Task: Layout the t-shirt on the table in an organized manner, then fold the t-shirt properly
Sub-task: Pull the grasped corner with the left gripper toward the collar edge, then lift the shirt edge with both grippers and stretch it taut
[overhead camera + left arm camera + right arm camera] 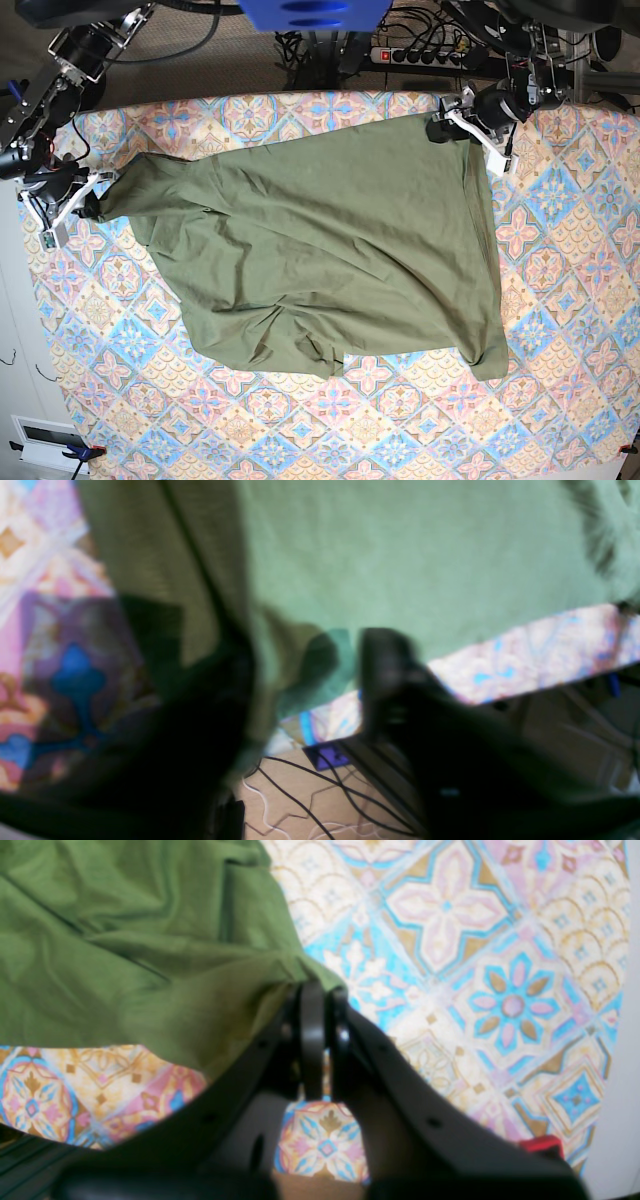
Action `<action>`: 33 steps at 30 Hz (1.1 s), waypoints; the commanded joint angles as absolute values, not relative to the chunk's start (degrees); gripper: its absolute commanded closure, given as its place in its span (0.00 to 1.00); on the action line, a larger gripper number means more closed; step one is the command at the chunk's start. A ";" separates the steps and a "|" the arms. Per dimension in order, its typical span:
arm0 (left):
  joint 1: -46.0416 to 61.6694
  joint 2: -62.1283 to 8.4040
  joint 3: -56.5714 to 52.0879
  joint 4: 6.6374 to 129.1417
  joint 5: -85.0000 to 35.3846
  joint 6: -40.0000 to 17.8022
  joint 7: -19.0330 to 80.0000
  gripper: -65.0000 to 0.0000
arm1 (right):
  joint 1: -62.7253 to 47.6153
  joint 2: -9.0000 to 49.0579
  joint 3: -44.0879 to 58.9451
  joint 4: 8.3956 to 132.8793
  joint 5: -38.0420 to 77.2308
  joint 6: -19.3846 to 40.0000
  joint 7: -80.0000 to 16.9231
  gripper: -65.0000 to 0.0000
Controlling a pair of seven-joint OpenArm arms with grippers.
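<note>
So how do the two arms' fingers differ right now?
The right fingers are pinched shut on the t-shirt; the left fingers stand apart, cloth between them. Right fingers sit at the table's side, left fingers at its far edge. Both meet the shirt's edge.

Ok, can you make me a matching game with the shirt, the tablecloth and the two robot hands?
Things:
1. t-shirt
2. table
3. right gripper
4. left gripper

Descriptions:
A. covered in blue, pink and cream flower tiles
B. plain olive green, spread out but wrinkled
C. pinched shut on a corner of the cloth
D. at the shirt's far corner near the table's edge, too blurry up close to tell its grip

Pairs: 1-B, 2-A, 3-C, 4-D
</note>
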State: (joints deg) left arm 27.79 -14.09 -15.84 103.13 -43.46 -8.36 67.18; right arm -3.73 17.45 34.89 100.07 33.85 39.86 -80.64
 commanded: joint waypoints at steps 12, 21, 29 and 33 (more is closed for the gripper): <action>22.64 -19.21 -29.93 99.65 -42.24 -8.48 68.97 1.00 | -2.86 18.68 36.79 100.88 34.68 40.00 -79.87 1.00; 22.64 -27.82 -38.55 99.65 -43.38 -8.66 69.05 1.00 | -10.42 18.68 35.03 101.32 40.75 40.00 -80.00 1.00; 23.08 -29.41 -40.40 99.82 -46.02 -8.66 74.42 1.00 | -19.47 18.68 32.40 101.32 41.45 40.00 -80.00 1.00; 25.54 -29.23 -40.31 99.91 -46.20 -8.66 74.42 1.00 | -23.69 18.68 32.48 101.32 41.45 40.00 -80.00 1.00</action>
